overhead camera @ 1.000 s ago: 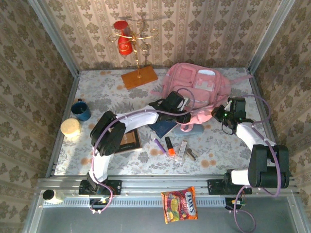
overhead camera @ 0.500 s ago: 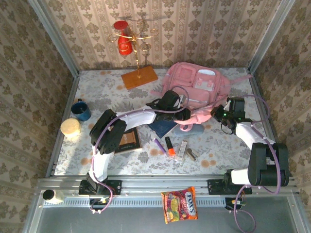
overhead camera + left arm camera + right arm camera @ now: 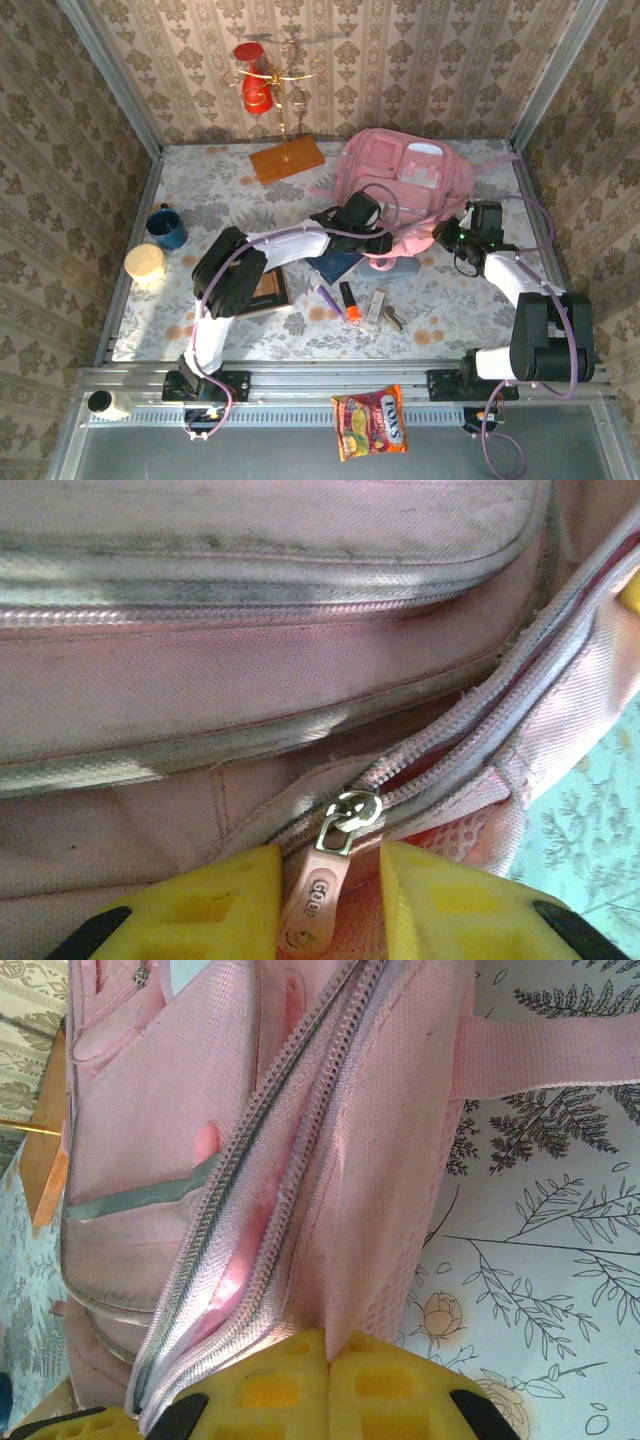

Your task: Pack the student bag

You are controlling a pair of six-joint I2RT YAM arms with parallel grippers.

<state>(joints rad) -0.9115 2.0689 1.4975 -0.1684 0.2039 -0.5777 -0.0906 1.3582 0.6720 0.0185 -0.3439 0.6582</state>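
Student bag (image 3: 405, 175) is lying at the far right of the table (image 3: 200, 310). Its zipper pull (image 3: 318, 892) is being straddled by the left gripper (image 3: 330, 858), jaws narrow, not yet pinching, with the track running away up-right. Bag edge is being clamped between the closed fingers of the right gripper (image 3: 325, 1345)

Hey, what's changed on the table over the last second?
Only the left arm moved: its elbow swung a little right, and the left gripper shifted slightly at the student bag's near edge, the zipper pull between its fingers. The right gripper stayed pinched on the bag's fabric. The bag and loose items stayed put.
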